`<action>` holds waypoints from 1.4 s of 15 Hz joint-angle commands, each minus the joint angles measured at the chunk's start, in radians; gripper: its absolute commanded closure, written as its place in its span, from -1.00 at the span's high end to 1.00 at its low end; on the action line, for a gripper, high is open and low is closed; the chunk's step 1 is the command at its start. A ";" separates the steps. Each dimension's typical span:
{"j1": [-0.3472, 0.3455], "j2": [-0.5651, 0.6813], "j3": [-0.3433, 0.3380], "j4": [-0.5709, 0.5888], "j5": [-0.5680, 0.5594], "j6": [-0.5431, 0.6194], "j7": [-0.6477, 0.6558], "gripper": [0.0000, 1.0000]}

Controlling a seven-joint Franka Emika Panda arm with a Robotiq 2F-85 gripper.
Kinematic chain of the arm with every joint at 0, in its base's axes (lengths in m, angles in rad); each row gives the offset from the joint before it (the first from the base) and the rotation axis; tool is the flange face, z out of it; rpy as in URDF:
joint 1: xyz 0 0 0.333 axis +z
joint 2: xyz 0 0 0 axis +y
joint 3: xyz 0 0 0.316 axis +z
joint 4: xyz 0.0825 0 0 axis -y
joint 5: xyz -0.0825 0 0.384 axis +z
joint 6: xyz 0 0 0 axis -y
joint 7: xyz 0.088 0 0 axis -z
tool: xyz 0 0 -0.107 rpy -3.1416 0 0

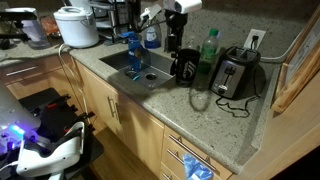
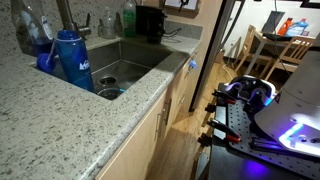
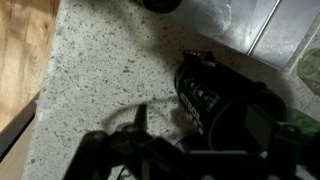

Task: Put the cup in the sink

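Observation:
A black container stands on the speckled granite counter, to the right of the steel sink (image 1: 150, 84). The sink also shows in an exterior view (image 2: 140, 55). My gripper (image 1: 178, 8) hangs just above the black container, and only its tip shows at the top edge of an exterior view (image 2: 182, 3). In the dark wrist view my gripper (image 3: 185, 125) looks open and empty, over the black container. I cannot pick out the cup there with certainty.
A blue bottle (image 1: 132, 50) stands in the sink and shows in both exterior views (image 2: 70, 60). A green bottle (image 1: 208, 48), a toaster (image 1: 236, 72) and a white rice cooker (image 1: 76, 26) stand on the counter. The speckled backsplash (image 3: 280, 30) is close behind.

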 commanded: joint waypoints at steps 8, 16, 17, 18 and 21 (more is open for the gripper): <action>0.012 0.011 0.003 0.016 -0.012 -0.002 0.029 1.00; 0.003 0.105 -0.003 0.108 -0.003 -0.003 0.080 1.00; 0.002 0.116 -0.003 0.120 -0.002 -0.005 0.090 1.00; 0.001 0.128 -0.003 0.134 -0.001 -0.008 0.097 1.00; -0.002 0.163 -0.004 0.176 -0.002 -0.018 0.120 1.00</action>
